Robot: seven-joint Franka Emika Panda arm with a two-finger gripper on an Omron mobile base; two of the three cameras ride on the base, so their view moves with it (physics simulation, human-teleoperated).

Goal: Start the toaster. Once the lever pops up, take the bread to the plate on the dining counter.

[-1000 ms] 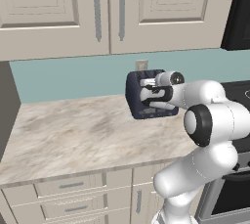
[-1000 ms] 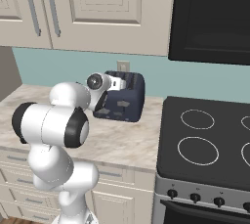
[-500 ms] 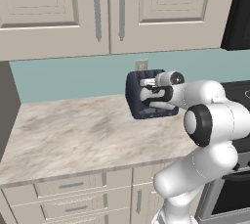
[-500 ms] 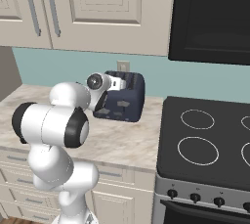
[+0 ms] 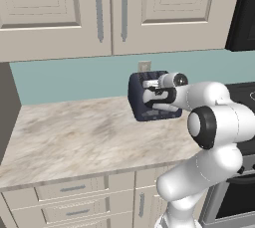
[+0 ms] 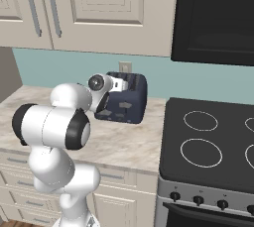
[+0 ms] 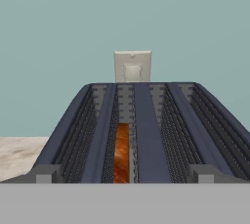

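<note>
Matte navy shell on the toaster, kinda plastic-looking, with greyish patches on the side and ribbed dark slot walls up top. Toasty brown, rough-textured bread down in one slot. Polished beige marbled stone for the tabletop. Smooth painted cabinet doors, brushed metal handles. Glossy black stovetop.

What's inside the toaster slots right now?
In the hand view, the toaster has the bread standing edge-on in its second slot from the left. The rightmost slot's depth is hidden by its wall.
</note>
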